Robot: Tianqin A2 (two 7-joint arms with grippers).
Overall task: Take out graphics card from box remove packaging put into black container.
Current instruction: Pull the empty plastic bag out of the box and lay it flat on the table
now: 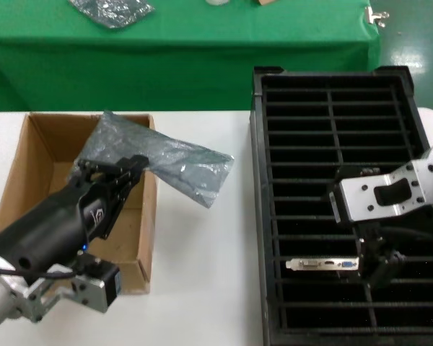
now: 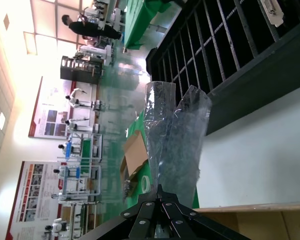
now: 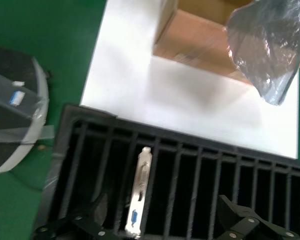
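Left gripper point(image 1: 133, 169) clamped on bag point(image 1: 177, 164) above box point(image 1: 47, 155); right gripper point(image 3: 162, 222) spread over card point(image 1: 323, 264) in tray point(image 1: 258, 216).

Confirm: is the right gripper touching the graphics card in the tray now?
Apart. In the right wrist view the right gripper stands open, its fingers wide of the graphics card on both sides.
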